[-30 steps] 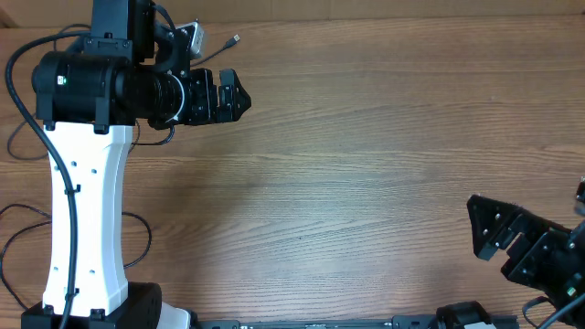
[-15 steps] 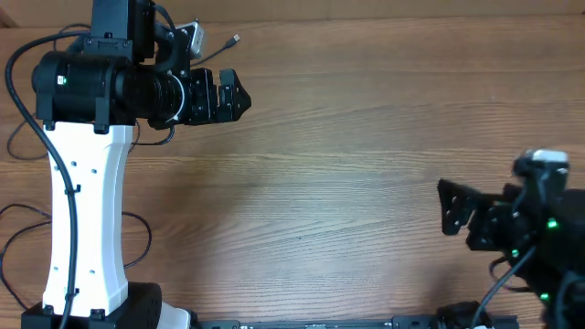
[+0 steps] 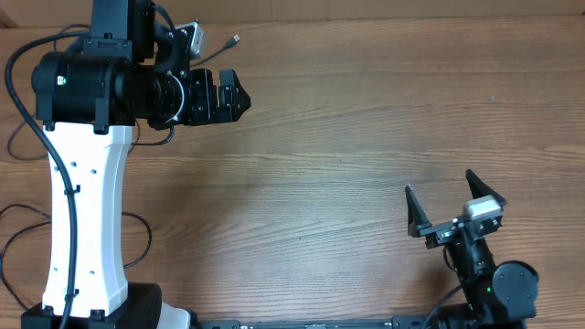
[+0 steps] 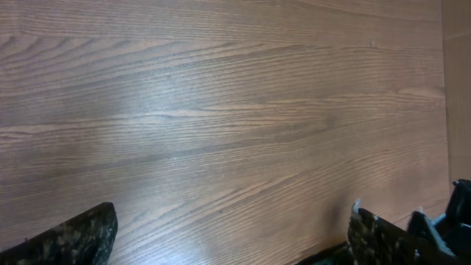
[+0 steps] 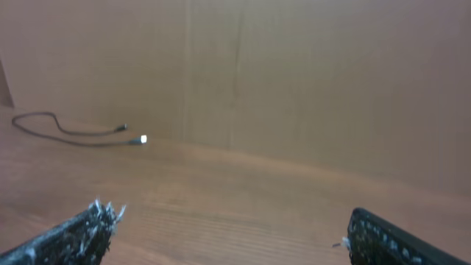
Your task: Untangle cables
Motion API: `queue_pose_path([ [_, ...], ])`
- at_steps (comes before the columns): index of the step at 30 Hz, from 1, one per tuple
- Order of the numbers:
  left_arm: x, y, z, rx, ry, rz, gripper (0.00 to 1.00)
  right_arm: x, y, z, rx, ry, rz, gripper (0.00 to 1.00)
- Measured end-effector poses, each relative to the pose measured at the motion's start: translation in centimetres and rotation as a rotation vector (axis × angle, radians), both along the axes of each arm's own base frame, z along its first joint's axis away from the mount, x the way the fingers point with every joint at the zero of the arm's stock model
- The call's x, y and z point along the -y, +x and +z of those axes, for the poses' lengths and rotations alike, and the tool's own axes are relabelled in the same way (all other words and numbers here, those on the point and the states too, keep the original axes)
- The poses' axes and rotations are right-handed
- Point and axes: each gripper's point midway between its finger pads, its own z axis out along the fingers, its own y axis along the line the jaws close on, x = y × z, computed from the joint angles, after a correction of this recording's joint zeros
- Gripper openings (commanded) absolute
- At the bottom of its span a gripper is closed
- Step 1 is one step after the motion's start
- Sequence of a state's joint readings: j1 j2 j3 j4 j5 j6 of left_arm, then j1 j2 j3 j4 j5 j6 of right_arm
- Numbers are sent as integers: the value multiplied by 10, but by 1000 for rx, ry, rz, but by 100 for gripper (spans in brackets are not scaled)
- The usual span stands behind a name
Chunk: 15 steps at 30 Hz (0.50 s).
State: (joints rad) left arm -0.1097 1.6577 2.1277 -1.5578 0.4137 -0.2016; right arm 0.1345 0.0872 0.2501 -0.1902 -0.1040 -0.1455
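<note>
Overhead, table: I see the table as a smooth brown wood-grain top, with the grain running side to side.
Overhead, left gripper: the left gripper is black and blocky. It sits on a white column over the table's far left part. I cannot judge its jaws from this view.
Overhead, cable: the cable is thin and dark and ends in a small pale plug. It lies at the table's far edge, toward the left corner.
Overhead, right gripper: the right gripper has two pointed black fingers spread in a V over the table's near right part, with nothing between them.
Left wrist: the left gripper has mottled dark fingers set far apart and holding nothing, above the bare, glossy table.
Right wrist: the right gripper has rough-edged fingers set wide apart. The cable curls along the table's far edge against a flat brown wall.
Change: a second ago the right gripper sat at the table's right edge. It has since come inward and turned toward the far edge. The left gripper has not moved.
</note>
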Motion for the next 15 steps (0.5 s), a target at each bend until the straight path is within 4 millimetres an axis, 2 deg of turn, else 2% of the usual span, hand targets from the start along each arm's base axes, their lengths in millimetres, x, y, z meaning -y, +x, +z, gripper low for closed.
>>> queue_pose_path([
  [7, 0, 0, 0, 0, 0, 0, 100, -5, 7, -30, 90, -55, 34, 100],
  [15, 0, 0, 0, 0, 0, 0, 100, 0, 12, -63, -5, -69, 12, 100],
])
